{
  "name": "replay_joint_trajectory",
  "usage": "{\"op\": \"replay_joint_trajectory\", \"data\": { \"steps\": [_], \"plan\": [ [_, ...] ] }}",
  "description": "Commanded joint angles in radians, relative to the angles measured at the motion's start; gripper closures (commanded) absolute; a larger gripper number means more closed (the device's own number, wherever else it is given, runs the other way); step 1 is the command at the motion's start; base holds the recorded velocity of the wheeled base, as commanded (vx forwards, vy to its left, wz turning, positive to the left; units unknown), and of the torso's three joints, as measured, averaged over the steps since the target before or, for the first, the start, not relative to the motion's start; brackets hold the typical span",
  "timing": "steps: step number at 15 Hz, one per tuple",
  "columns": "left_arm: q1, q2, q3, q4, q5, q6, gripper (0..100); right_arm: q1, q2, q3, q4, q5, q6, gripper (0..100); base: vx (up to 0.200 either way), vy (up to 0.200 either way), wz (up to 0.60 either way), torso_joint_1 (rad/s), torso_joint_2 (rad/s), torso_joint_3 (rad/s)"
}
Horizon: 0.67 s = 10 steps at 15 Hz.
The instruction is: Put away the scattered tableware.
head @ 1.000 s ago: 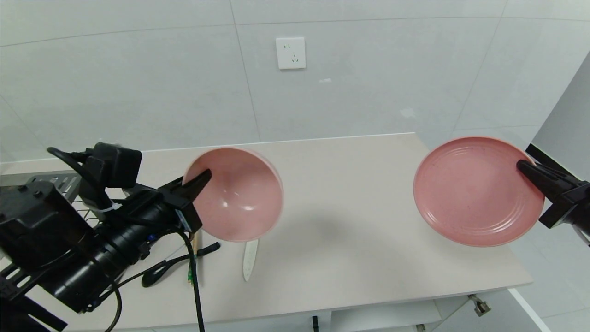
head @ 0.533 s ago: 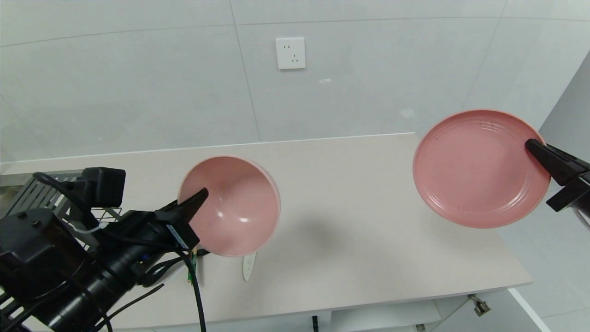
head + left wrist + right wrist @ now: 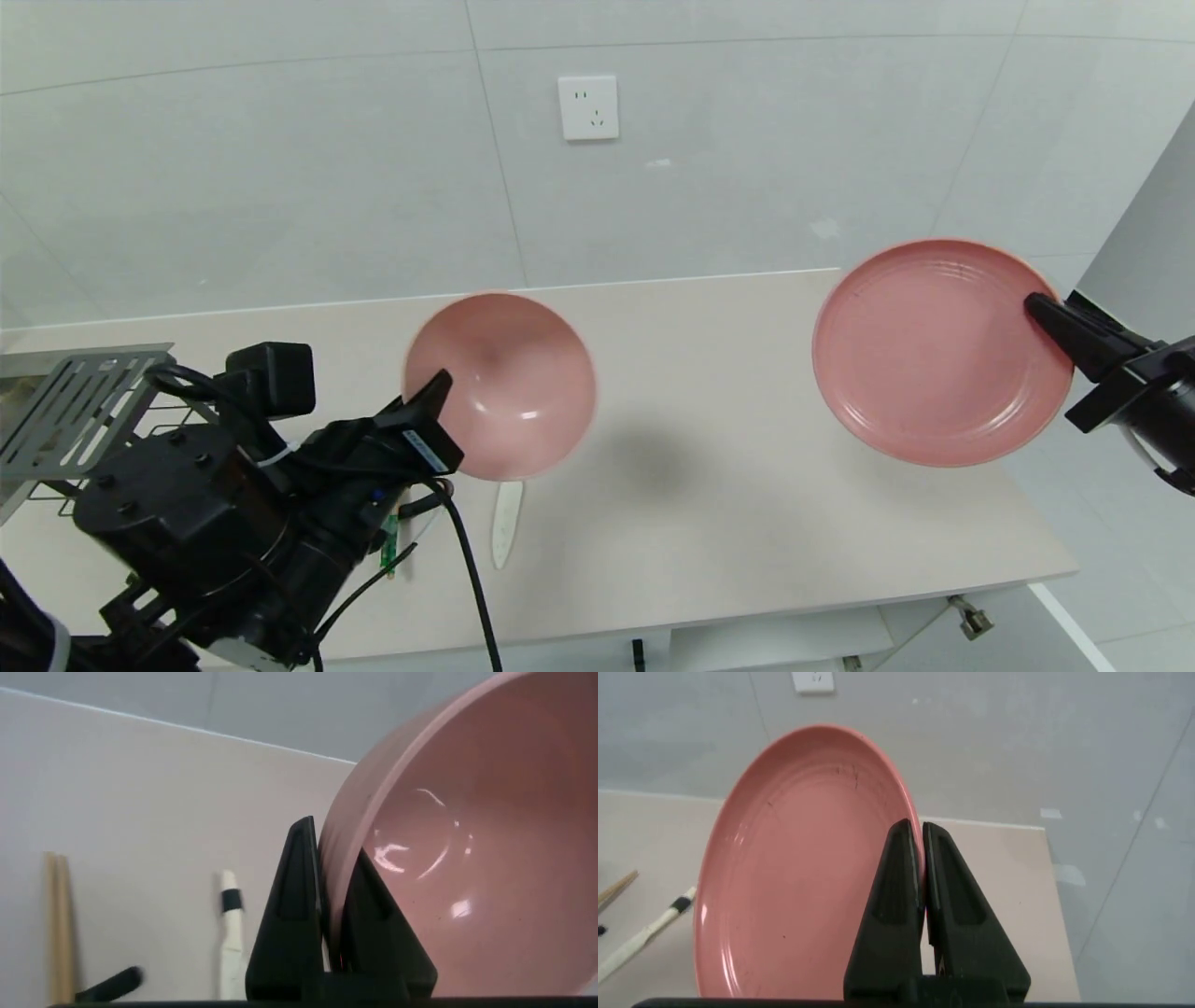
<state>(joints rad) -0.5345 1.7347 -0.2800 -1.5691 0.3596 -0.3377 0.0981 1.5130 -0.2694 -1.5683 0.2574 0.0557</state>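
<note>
Bowl rim tight inside left claw, plate rim tight inside right claw.

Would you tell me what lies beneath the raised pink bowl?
A white utensil lies on the table below the bowl; from the head view, the bowl covers its far end.

I face a wall of large pale grey tiles with thin seams. A white socket sits high on it, near the middle. Soft patches of light glint off the tiles to the right of the socket. Below the wall runs a beige table with a matte top. On my right, past the table's corner, I see a light tiled floor and a darker grey upright panel.
</note>
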Motion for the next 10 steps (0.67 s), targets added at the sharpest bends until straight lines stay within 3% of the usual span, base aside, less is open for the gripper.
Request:
{"op": "replay_joint_trajectory", "data": {
  "steps": [1, 2, 3, 4, 5, 10],
  "plan": [
    [-0.062, -0.037, -0.005, -0.002, -0.001, 0.008, 100, 0.009, 0.046, 0.018, -0.003, 0.000, -0.008, 100, 0.000, 0.000, 0.00, 0.000, 0.00, 0.000],
    [-0.075, -0.070, 0.030, -0.002, -0.013, 0.068, 100, 0.029, 0.046, 0.029, -0.003, 0.000, -0.010, 100, 0.000, 0.000, 0.00, 0.000, 0.00, 0.000],
    [-0.050, -0.121, 0.119, -0.002, -0.076, 0.226, 100, 0.045, 0.039, 0.042, -0.003, 0.000, -0.011, 100, 0.000, 0.000, 0.00, 0.000, 0.00, 0.000],
    [-0.033, -0.129, 0.120, -0.002, -0.169, 0.325, 100, 0.052, 0.033, 0.044, -0.003, 0.000, -0.011, 100, 0.000, 0.000, 0.00, 0.000, 0.00, 0.000],
    [-0.033, -0.144, 0.119, -0.002, -0.195, 0.388, 100, 0.055, 0.027, 0.042, -0.003, 0.000, -0.011, 100, 0.000, 0.000, 0.00, 0.000, 0.00, 0.000],
    [-0.033, -0.234, 0.254, -0.002, -0.192, 0.388, 100, 0.092, -0.016, 0.047, -0.003, 0.000, -0.019, 100, 0.000, 0.000, 0.00, 0.000, 0.00, 0.000]
  ]
}}
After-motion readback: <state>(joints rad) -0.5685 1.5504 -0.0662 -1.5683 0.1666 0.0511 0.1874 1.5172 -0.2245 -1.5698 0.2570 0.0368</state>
